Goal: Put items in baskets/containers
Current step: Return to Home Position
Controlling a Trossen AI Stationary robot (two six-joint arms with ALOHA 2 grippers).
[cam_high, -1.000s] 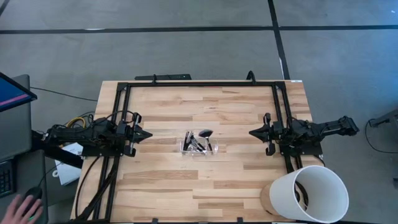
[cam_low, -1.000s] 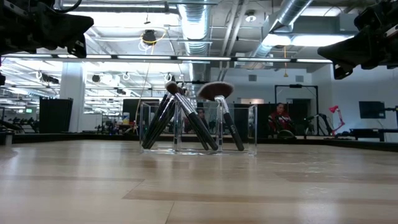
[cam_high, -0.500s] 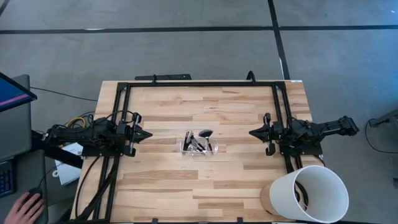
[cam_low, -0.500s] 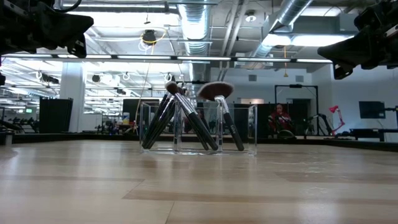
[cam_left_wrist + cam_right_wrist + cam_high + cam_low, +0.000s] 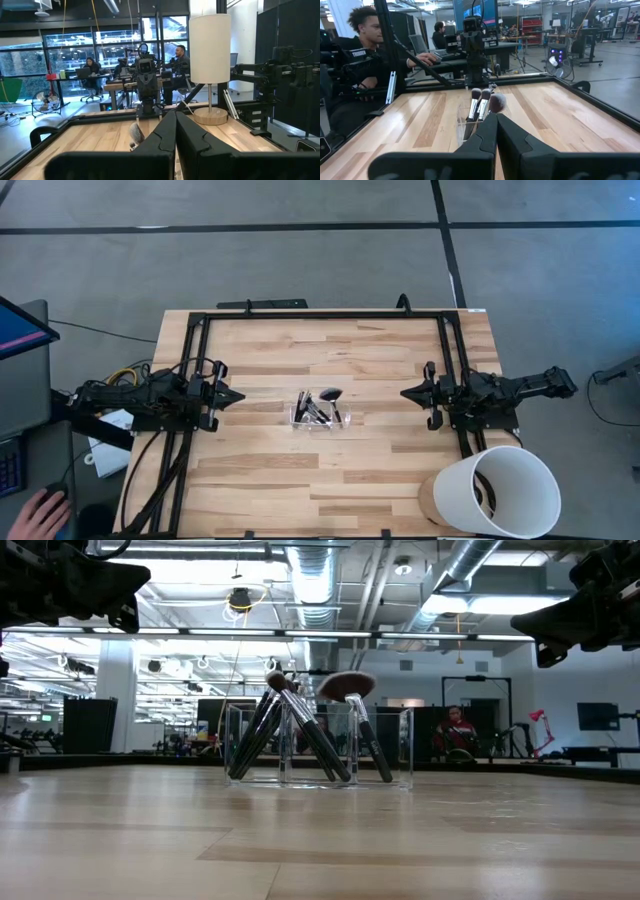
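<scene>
A small clear container (image 5: 318,416) (image 5: 318,746) stands at the middle of the wooden table. Several dark-handled makeup brushes (image 5: 300,735) stand in it, handle ends down, leaning against its walls with their heads sticking out above the rim; one has a wide fan head (image 5: 346,686). The right wrist view shows the brush heads (image 5: 484,97) above the container. My left gripper (image 5: 236,395) (image 5: 176,125) is shut at the table's left side, raised, with nothing in it. My right gripper (image 5: 408,393) (image 5: 497,125) is shut at the table's right side, likewise with nothing in it.
A table lamp with a large white cylindrical shade (image 5: 497,492) stands at the table's near right corner. A black frame (image 5: 320,313) runs along the table's edges. A person's hand (image 5: 40,515) rests off the table at the near left. People sit at desks beyond the table (image 5: 365,45).
</scene>
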